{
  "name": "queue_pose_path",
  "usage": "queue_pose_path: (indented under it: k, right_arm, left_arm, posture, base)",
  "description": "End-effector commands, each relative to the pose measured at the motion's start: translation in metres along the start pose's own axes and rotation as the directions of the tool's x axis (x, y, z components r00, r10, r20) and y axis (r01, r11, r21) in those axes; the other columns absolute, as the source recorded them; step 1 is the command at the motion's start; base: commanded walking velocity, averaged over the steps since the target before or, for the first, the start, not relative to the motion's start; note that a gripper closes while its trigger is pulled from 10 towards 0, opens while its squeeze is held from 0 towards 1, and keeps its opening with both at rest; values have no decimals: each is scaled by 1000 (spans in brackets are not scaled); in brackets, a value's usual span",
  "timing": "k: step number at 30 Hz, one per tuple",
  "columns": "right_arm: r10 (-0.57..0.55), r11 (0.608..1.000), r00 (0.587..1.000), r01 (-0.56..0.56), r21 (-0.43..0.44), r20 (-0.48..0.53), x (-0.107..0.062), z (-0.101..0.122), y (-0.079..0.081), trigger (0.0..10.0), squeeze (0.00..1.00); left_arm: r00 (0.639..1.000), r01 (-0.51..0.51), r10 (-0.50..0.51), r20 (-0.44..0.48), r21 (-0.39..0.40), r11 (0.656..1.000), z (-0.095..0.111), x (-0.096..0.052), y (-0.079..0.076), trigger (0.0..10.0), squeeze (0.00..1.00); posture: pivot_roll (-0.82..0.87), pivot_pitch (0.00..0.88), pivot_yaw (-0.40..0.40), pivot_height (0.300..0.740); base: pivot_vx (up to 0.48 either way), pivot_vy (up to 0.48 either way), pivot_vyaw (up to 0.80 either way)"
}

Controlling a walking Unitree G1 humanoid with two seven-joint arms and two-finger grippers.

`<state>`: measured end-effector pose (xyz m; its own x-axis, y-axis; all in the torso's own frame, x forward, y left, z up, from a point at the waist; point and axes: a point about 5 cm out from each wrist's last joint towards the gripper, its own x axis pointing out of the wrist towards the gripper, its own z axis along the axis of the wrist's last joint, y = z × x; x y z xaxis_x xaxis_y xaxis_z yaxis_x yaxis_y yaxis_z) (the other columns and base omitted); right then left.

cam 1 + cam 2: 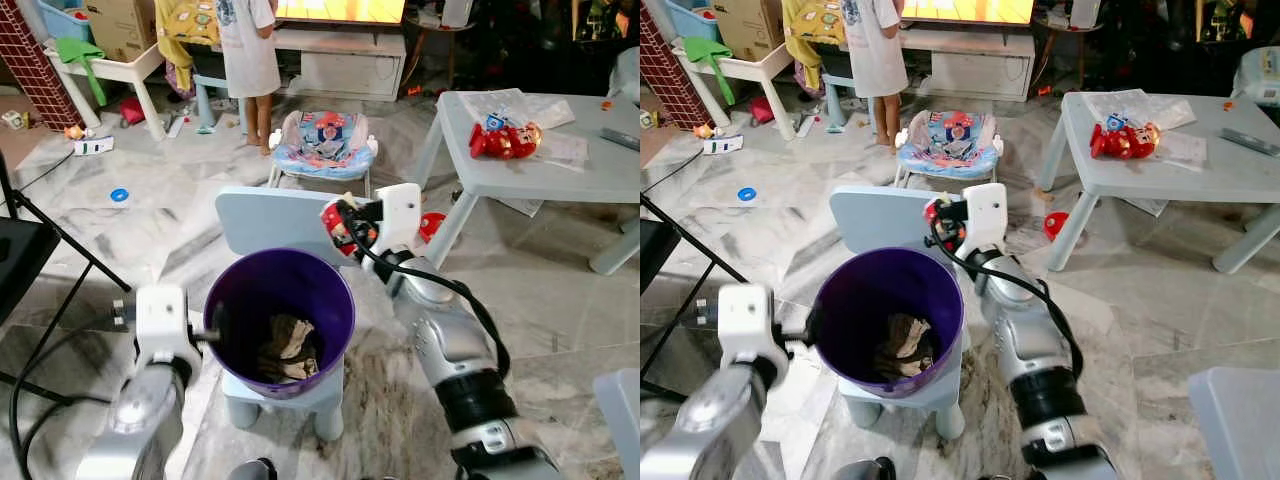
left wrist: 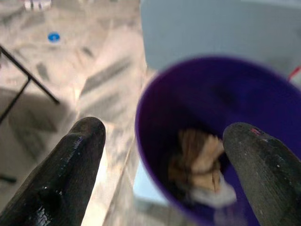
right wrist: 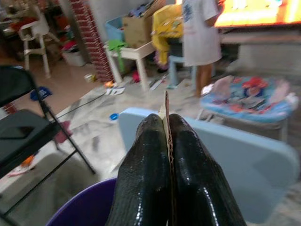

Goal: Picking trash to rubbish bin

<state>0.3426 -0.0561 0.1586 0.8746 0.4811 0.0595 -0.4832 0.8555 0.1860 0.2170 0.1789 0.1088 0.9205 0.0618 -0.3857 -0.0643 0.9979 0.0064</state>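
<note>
I see the purple bin [image 1: 280,320] standing on a small blue chair [image 1: 275,225], chair on the marble floor [image 1: 170,210].

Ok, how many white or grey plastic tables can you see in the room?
2. A grey table stands at the right with a red toy on it; a white table stands at the far left. Others may be hidden.

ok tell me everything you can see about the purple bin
The purple bin is a round, glossy plastic-looking bucket, upright and open-topped, standing on a small pale blue chair. Crumpled brownish trash lies at its bottom. The left gripper straddles its rim, one finger inside and one outside, open. The right gripper hangs just above its far rim, pinching a thin scrap.
</note>
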Motion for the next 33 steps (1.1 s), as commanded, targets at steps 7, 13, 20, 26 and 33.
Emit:
queue_pose_path:
  k: [7, 13, 20, 26, 33]
  right_arm:
    - [153, 987, 966, -140, 74, -208, 1, -45, 18, 10000, 0]
    - [257, 966, 920, -244, 83, -296, -1, -67, 36, 10000, 0]
    - [333, 943, 892, -317, 103, -306, -4, -76, 48, 10000, 1000]
    - [326, 945, 904, -310, 101, -277, -3, -73, 47, 10000, 1000]
    - [292, 956, 931, -282, 80, -217, -1, -66, 43, 10000, 1000]
  left_arm:
    - [991, 61, -61, -123, -2, 998, -16, -20, -5, 10000, 0]
    - [977, 110, -110, -180, -12, 994, -20, -26, -9, 10000, 0]
    - [969, 127, -128, -210, -18, 992, -20, -27, -11, 10000, 0]
    - [960, 145, -150, -236, -40, 989, -22, -28, -15, 10000, 0]
    - [962, 152, -156, -224, -36, 988, -19, -25, -18, 10000, 0]
  posture:
    - [244, 129, -31, 740]
    - [244, 131, -27, 740]
    - [243, 136, -22, 740]
    - [238, 142, -22, 740]
    - [234, 142, -24, 740]
  base:
    - [0, 0, 0]
    - [0, 0, 0]
    - [0, 0, 0]
    - [0, 0, 0]
    - [0, 0, 0]
